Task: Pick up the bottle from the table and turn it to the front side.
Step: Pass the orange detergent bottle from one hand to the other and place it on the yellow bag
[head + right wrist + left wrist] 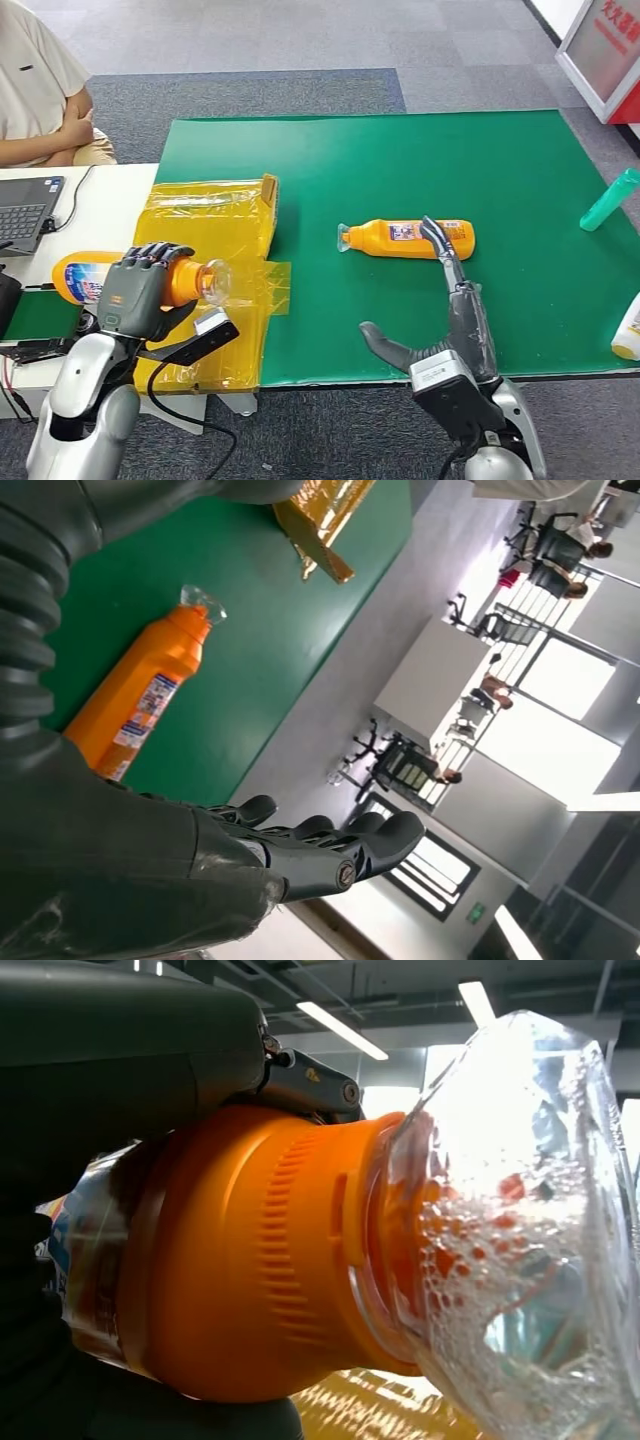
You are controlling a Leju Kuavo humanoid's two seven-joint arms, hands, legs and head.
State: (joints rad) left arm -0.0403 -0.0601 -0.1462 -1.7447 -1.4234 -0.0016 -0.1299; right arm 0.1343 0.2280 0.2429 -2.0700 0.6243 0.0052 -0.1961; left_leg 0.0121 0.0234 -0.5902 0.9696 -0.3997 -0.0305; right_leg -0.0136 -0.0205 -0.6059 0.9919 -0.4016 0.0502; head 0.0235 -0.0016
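Left robot hand (140,290) is clamped around an orange bottle (181,281), holding it lifted and lying sideways above the yellow plastic sheet (219,215) at the near-left end of the bench (528,180). Clear cap (217,281) points toward the bench's middle; the blue-and-white label end sticks out behind the fingers. In the left wrist view the fingers wrap the bottle's shoulder just behind the cap, and foam shows inside the clear cap (521,1230).

Right robot hand (445,310) holds nothing, fingers apart and stretched forward, fingertips high above a second orange bottle (407,238). That one lies flat on the green mat, cap toward the left, label partly up.

Step in hand, as you'd judge it: the pick-up looks done for the left bottle, and the turn to the front side is the work now. You can tell from the head view that the blue-and-white face of the held bottle's label is toward the camera.

Next move calls for a wrist roll with the grasp kept firm; the grip sits near the neck, so the heavy body end may sag or slip as you rotate. Keep it over the yellow sheet while turning.

Also present: a green bottle (610,200) at the far right edge, a laptop (26,205), and a seated person (38,90) at far left.
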